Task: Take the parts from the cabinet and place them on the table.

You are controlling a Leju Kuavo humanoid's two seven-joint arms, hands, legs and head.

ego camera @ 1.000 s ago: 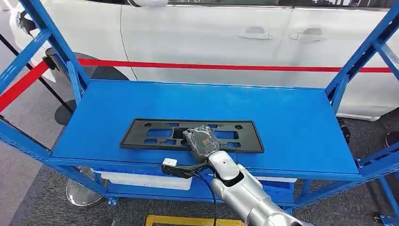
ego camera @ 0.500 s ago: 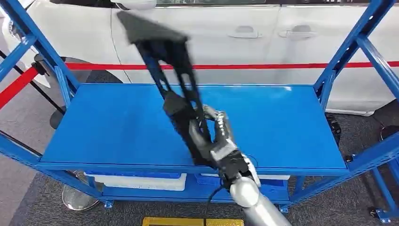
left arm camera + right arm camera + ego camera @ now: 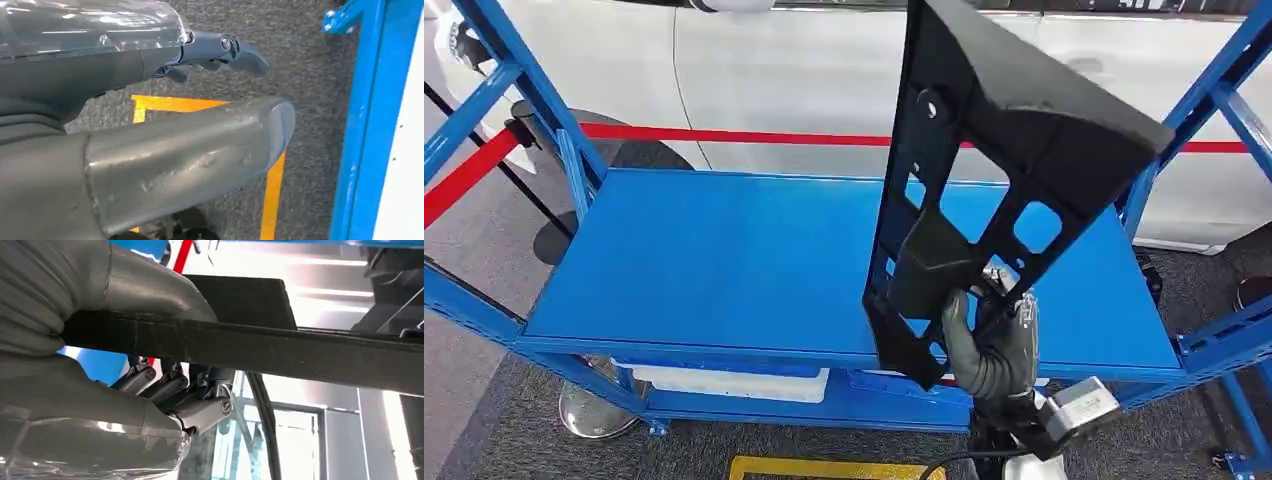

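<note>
Above the blue shelf, part lifted clear in the right hand.

The long black plastic mounting plate with cut-out slots (image 3: pixel 984 170) stands nearly on end, off the blue metal cabinet shelf (image 3: pixel 724 260) and touching nothing but the right hand (image 3: pixel 989 345), whose fingers are closed round its middle; the right wrist view shows the thumb over one face of the plate (image 3: pixel 250 347) and the dark fingers (image 3: pixel 200 405) curled under the other. Holding it upright by its middle likely serves to clear the blue uprights (image 3: pixel 1194 110) on withdrawal. The left hand (image 3: pixel 190 100) hangs over grey carpet with yellow floor tape (image 3: pixel 272 190), fingers apart and holding nothing. A white car (image 3: pixel 774 80) stands behind the cabinet; no table is in sight.
</note>
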